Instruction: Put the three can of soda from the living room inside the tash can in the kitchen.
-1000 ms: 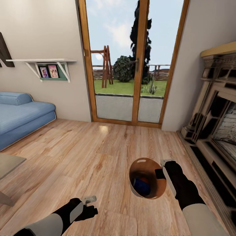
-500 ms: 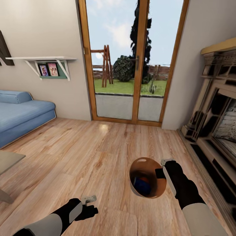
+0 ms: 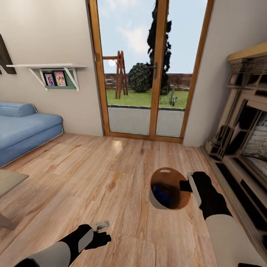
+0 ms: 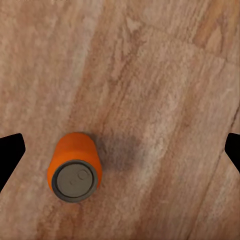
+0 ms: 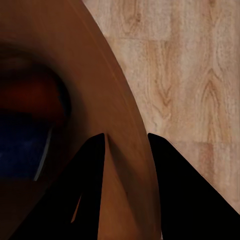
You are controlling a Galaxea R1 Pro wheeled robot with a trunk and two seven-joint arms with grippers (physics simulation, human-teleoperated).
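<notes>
The tash can (image 3: 177, 193), light grey outside and glossy brown inside, hangs over the plank floor at my right side. My right gripper (image 3: 186, 184) is shut on its rim. In the right wrist view the fingers (image 5: 92, 165) straddle the brown wall (image 5: 107, 90). Inside lie a blue can of soda (image 3: 161, 194) (image 5: 20, 147) and a reddish one (image 5: 30, 97). An orange can of soda (image 4: 75, 167) stands upright on the floor under my left gripper (image 4: 122, 150), which is open and wide above it. That gripper (image 3: 100, 227) sits low at the front left.
A blue sofa (image 3: 26, 129) lines the left wall, with a low table's corner (image 3: 9, 183) in front of it. Wood-framed glass doors (image 3: 148, 74) stand straight ahead. The fireplace (image 3: 244, 141) runs along the right. Open plank floor lies between.
My right arm has carried the tash can a little forward and to the right, and its mouth now faces more upward. The left arm has stayed still.
</notes>
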